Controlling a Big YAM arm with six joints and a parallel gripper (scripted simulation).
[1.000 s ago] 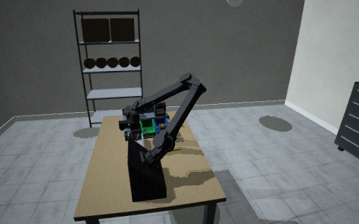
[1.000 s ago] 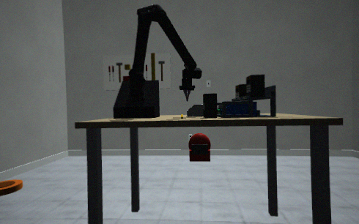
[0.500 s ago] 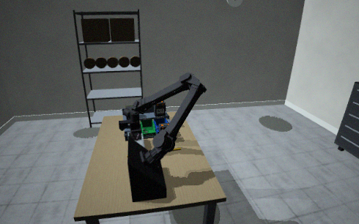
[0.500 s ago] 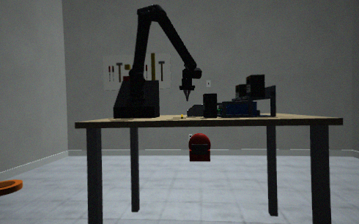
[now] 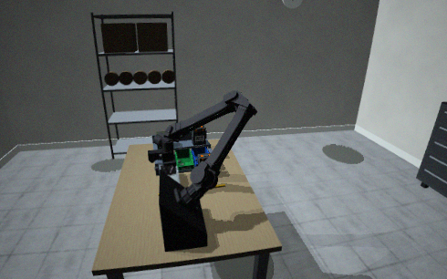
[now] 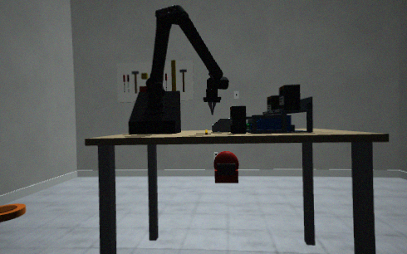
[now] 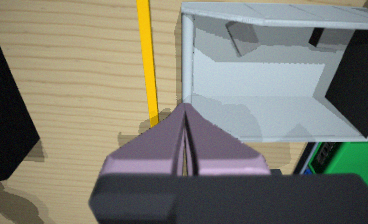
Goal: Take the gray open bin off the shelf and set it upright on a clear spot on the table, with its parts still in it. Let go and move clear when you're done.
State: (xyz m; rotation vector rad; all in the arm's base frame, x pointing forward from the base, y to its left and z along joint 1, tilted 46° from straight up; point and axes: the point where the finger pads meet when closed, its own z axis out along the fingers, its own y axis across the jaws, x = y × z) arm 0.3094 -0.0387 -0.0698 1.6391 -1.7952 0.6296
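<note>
My claw (image 7: 186, 131) hangs above the table (image 7: 75, 75), its two fingers pressed together with nothing between them. In the wrist view the fingertips sit over the near corner of the gray open bin (image 7: 265, 95), which appears to rest on the table with its open side toward the camera; two small dark parts (image 7: 242, 36) show inside. A yellow strip (image 7: 147, 60) lies just beside the bin's left wall. In the exterior view my claw (image 6: 212, 109) is poised clear of the table, short of the small shelf unit (image 6: 286, 112) at the far end. Judged step: a grasp that has caught nothing, or a pause before one. The next move calls for nothing more than staying clear of the bin.
</note>
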